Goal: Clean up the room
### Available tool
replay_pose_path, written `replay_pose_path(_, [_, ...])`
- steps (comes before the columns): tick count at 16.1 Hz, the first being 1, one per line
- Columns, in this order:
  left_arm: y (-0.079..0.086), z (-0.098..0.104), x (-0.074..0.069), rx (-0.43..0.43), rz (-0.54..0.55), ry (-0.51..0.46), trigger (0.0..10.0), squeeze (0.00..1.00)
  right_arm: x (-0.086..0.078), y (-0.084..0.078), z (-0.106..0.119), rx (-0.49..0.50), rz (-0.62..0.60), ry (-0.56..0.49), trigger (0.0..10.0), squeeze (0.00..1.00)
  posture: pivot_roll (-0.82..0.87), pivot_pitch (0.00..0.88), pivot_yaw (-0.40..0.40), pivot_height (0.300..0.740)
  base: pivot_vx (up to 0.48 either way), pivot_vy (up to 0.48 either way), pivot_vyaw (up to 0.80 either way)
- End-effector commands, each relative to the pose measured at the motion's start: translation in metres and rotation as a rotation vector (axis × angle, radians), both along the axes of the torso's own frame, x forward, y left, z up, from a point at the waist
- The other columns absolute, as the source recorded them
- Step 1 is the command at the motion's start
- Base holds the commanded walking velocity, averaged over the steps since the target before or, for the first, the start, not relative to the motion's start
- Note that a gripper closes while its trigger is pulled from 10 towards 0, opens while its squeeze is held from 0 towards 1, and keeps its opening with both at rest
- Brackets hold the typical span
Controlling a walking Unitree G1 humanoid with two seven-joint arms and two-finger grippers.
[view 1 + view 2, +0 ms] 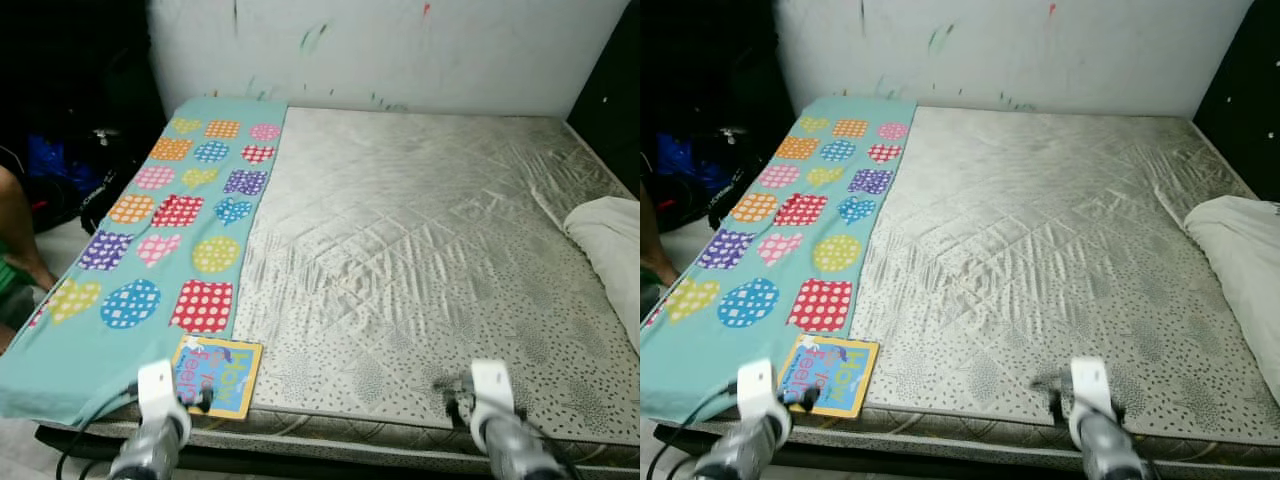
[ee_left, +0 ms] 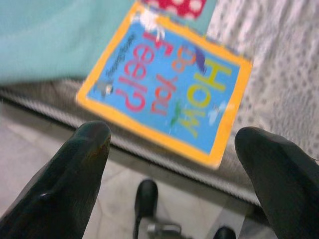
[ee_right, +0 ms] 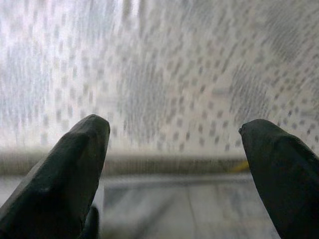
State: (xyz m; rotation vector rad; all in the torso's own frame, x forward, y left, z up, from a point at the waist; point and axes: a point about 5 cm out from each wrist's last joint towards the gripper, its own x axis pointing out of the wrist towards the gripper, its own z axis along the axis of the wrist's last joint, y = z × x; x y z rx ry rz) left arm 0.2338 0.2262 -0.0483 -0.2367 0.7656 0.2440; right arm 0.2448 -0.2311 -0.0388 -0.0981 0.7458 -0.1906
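A blue picture book with a yellow border lies flat at the near left corner of the bed, partly on a teal blanket with coloured dotted patches. My left gripper hovers open just in front of the bed's edge, and the book lies a little beyond its fingertips. My right gripper is open too, held at the near edge of the silver quilted mattress with nothing between its fingers.
A white pillow or duvet lies at the bed's right edge. Dark bags and a seated person's leg are on the floor to the left. A white wall backs the bed.
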Motion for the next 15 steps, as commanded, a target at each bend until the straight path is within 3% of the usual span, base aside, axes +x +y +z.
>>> replay_pose_path(1, [0.008,0.007,0.007,0.020,0.013,-0.033,10.0,0.00,0.018,-0.002,0.015,0.007,-0.036,-0.089,10.0,0.00,-0.10,0.000,-0.010,0.740,0.000,0.000,0.00])
replay_pose_path(4, [0.024,0.040,0.041,0.037,0.002,-0.178,10.0,0.00,0.071,0.004,0.067,0.006,0.002,-0.314,10.0,0.00,-0.10,0.000,-0.011,0.740,0.000,0.000,0.00])
replay_pose_path(5, [0.024,0.054,0.055,0.028,-0.023,-0.226,10.0,0.00,0.087,0.011,0.085,0.039,0.027,-0.380,10.0,0.00,-0.11,0.000,-0.014,0.740,0.000,0.000,0.00])
replay_pose_path(6, [0.021,0.059,0.061,0.050,-0.052,-0.235,10.0,0.00,0.092,0.017,0.090,0.065,0.046,-0.396,10.0,0.00,-0.11,0.000,-0.015,0.740,0.000,0.000,0.00])
replay_pose_path(7, [0.006,0.070,0.074,0.040,-0.103,-0.293,10.0,0.00,0.099,0.036,0.098,0.113,0.106,-0.440,10.0,0.00,-0.11,0.000,-0.019,0.740,0.000,0.000,0.00])
replay_pose_path(11, [-0.040,0.079,0.083,0.071,-0.224,-0.372,10.0,0.00,0.093,0.076,0.090,0.167,0.185,-0.448,10.0,0.00,-0.09,0.000,-0.023,0.740,0.000,0.000,0.00])
replay_pose_path(13, [-0.060,0.078,0.082,0.055,-0.265,-0.379,10.0,0.00,0.090,0.089,0.085,0.182,0.185,-0.419,10.0,0.00,-0.08,0.000,-0.023,0.740,0.000,0.000,0.00])
replay_pose_path(15, [-0.070,0.073,0.081,0.066,-0.284,-0.344,10.0,0.00,0.089,0.095,0.081,0.164,0.220,-0.386,10.0,0.00,-0.08,0.000,-0.034,0.740,0.000,0.000,0.00])
